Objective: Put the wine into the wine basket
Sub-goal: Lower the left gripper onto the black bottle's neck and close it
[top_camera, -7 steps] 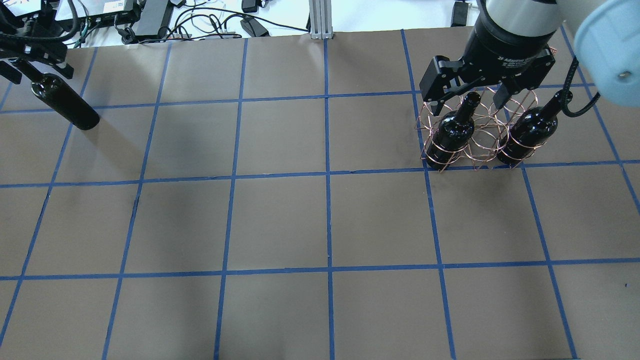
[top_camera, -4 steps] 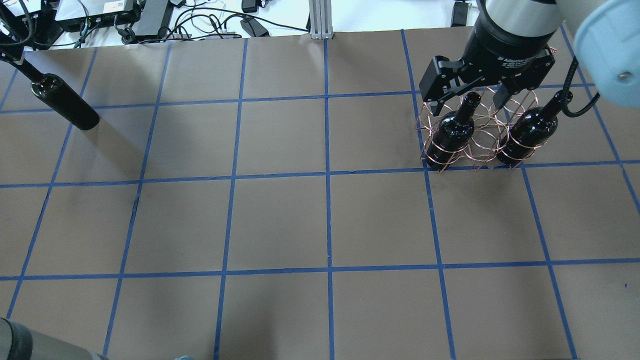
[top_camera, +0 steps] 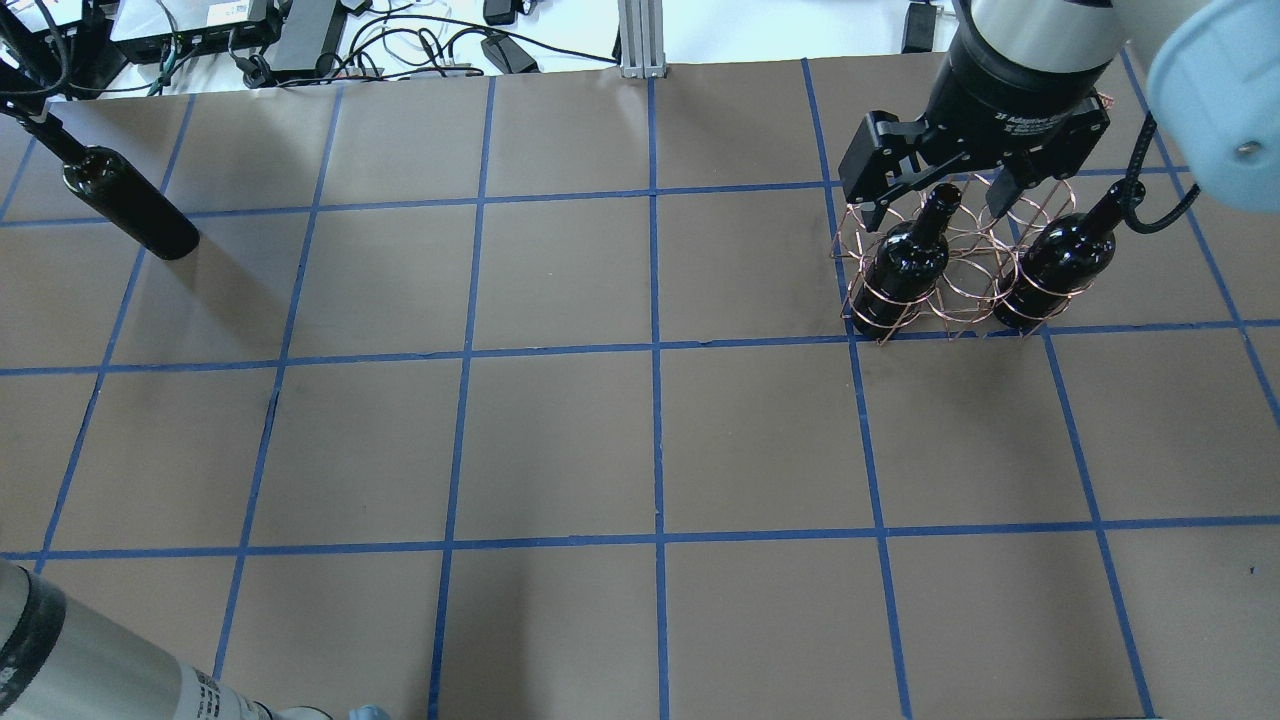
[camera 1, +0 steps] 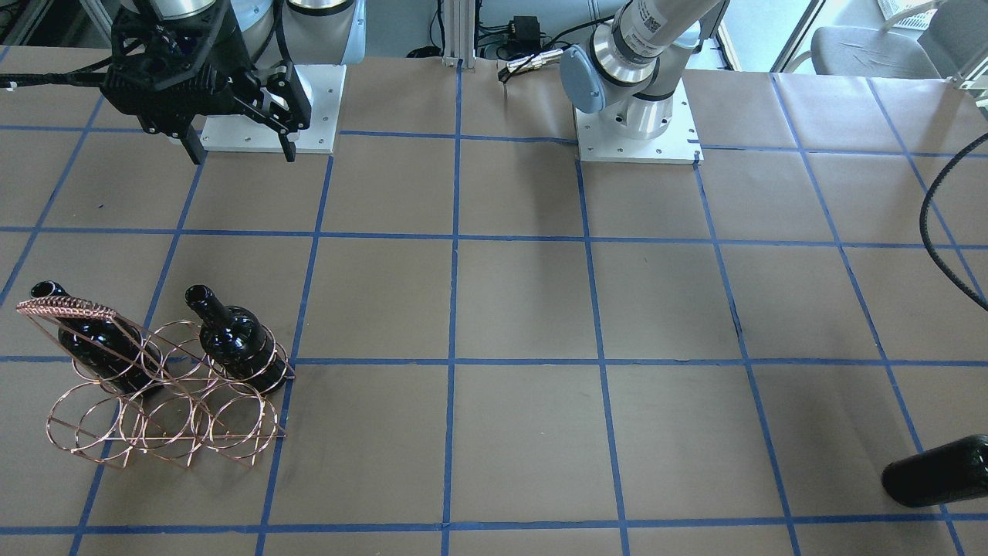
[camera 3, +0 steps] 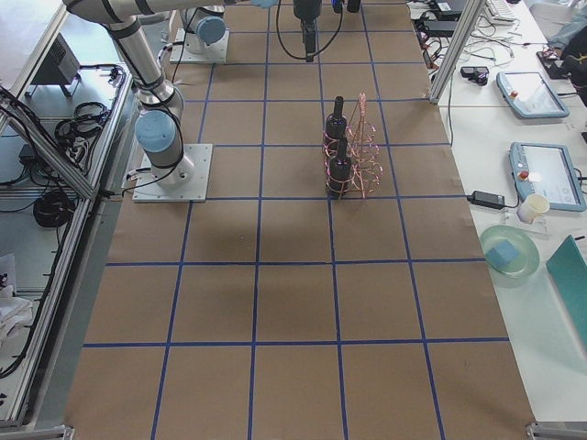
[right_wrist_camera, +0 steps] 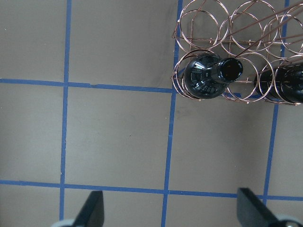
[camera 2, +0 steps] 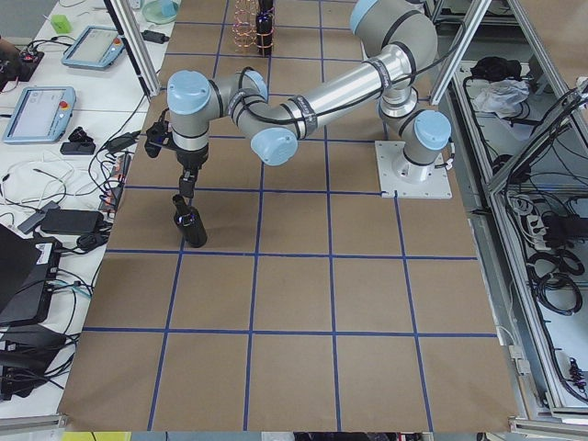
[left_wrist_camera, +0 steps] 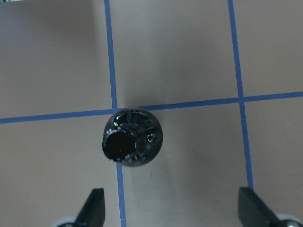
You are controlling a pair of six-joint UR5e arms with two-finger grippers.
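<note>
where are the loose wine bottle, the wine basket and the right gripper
loose wine bottle (top_camera: 137, 213): overhead view, middle of its body
wine basket (camera 1: 68, 310): front-facing view, wrapped handle
right gripper (camera 1: 243, 157): front-facing view, midway between its open fingertips

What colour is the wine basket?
Copper or rose-gold; the basket shows best in the front-facing view.

Bright, even indoor light. Soft, broad shadows lie on the brown table (top_camera: 560, 440) beneath the right gripper (top_camera: 935, 210). Small glints mark the glossy bottle (right_wrist_camera: 206, 75) under it. In the wrist view, its fingertips (right_wrist_camera: 94, 208) look blurred.
</note>
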